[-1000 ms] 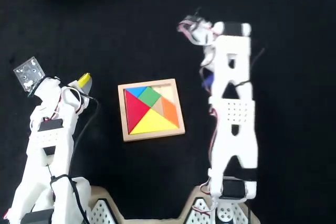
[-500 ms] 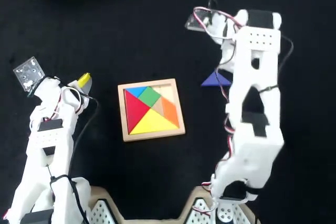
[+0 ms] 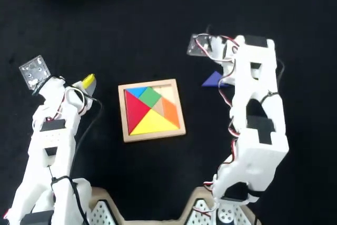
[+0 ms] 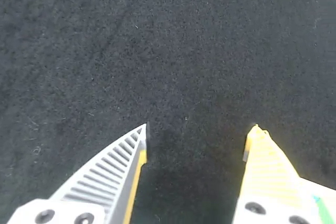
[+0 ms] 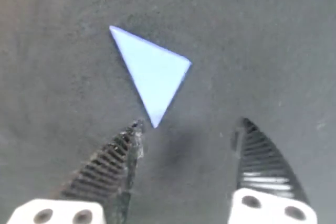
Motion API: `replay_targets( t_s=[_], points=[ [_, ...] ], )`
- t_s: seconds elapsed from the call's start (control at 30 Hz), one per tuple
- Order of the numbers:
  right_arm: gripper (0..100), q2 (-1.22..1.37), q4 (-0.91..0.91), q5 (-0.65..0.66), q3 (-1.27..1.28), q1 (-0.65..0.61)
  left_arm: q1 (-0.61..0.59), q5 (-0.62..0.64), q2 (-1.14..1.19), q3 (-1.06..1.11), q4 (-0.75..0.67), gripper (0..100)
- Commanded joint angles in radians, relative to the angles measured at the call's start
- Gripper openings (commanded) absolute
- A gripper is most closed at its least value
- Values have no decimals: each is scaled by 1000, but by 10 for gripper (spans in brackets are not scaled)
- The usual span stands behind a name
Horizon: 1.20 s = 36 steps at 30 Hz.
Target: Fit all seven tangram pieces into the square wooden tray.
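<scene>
The black desk (image 3: pixel 105 35) carries the tray (image 3: pixel 154 135), which sits between the two hands with coloured pieces (image 3: pixel 138 111) packed inside. The left hand (image 4: pixel 200 128) hangs open over bare desk. The right hand (image 5: pixel 190 124) is open too. The blue triangle (image 5: pixel 152 69) lies flat just ahead of its fingertips, outside the tray.

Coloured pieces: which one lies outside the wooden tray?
The blue triangle, alone on the black table, apart from the tray; the other pieces all sit inside it.
</scene>
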Motion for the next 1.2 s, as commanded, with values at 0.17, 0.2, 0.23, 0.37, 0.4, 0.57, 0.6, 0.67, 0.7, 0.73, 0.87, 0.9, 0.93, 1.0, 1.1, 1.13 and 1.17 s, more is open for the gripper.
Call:
replay_targets(
  t_s=[0.17,0.2,0.23,0.37,0.4,0.57,0.6,0.67,0.7,0.73,0.87,0.9,0.93,1.0,1.1,1.13,1.17],
  points=[
    [310,94,-14,98,-22,-77,10,-9,-18,-15,-21,292],
    [310,110,-17,98,-33,-78,10,-9,-18,-15,-21,292],
    [310,127,-23,98,-50,-78,12,-9,-18,-15,-21,292],
    [310,194,-25,98,-120,-69,13,-9,-18,-15,-21,292],
    [310,213,-21,98,-134,-63,13,-9,-18,-15,-21,292],
    [310,282,-20,98,-200,-54,15,-9,-18,-15,-23,292],
    [310,291,-20,98,-208,-54,15,-9,-18,-15,-23,292],
    [309,306,-20,98,-222,-52,15,-9,-18,-15,-23,292],
    [299,309,-18,98,-226,-51,15,-9,-18,-15,-23,292],
    [287,311,-18,100,-229,-49,15,-9,-18,-15,-23,292],
    [264,309,-17,101,-225,-49,15,-9,-18,-15,-23,292],
    [263,309,-17,101,-222,-52,15,-9,-18,-15,-23,292],
    [262,312,-17,101,-222,-54,15,-9,-18,-15,-23,292],
    [262,312,-17,101,-222,-55,15,-9,-18,-15,-23,292],
    [261,309,-17,101,-222,-55,15,-9,-18,-15,-23,292],
    [261,308,-17,101,-222,-55,15,-9,-18,-15,-23,292],
    [261,308,-17,101,-222,-55,15,-9,-18,-15,-23,292]
  ],
)
